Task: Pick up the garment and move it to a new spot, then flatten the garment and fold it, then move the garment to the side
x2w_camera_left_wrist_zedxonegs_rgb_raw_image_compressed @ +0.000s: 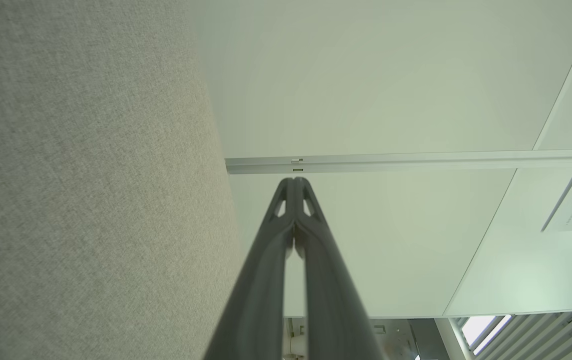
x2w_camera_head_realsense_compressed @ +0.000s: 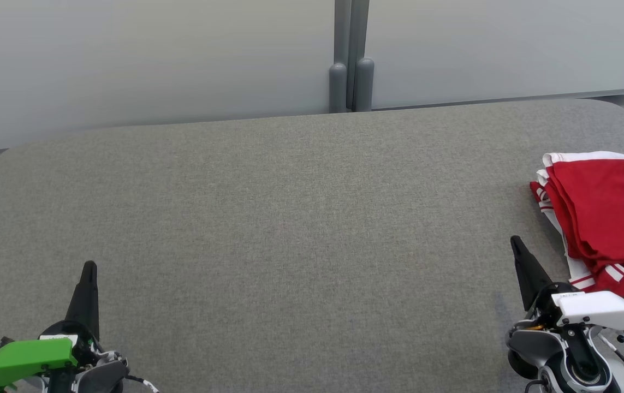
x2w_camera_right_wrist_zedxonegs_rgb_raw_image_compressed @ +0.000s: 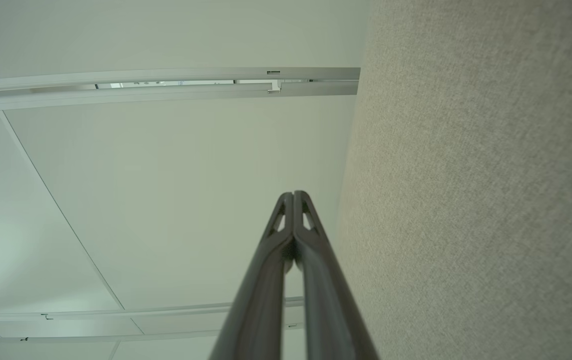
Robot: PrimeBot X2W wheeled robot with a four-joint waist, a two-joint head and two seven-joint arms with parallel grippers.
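garment (x2w_camera_head_realsense_compressed: 606, 218): red with white trim, lying in a folded stack on the grey table (x2w_camera_head_realsense_compressed: 290, 218), near its right edge.
left gripper (x2w_camera_head_realsense_compressed: 89, 267): fingers pressed together on nothing, low at the near left of the table, well apart from the garment.
right gripper (x2w_camera_head_realsense_compressed: 516, 241): fingers pressed together on nothing, just beside the garment's near left corner; it looks clear of the cloth.
step in hand: judging by how the garment lies, the fold and the move to the side look done, and both arms look parked.
next move: probably nothing but holding clear. if the stack needs tidying, the right gripper would have to open and reach right and forward to a white-trimmed edge.
cut off: the garment's right part runs past the head view's border, so i cannot tell whether it overhangs the table.
hard to make out: how many layers the stack has, and what kind of garment it is.
wrist views: each looks past its own closed fingers along the table cloth to pale wall panels (x2w_camera_left_wrist_zedxonegs_rgb_raw_image_compressed: 366, 75).
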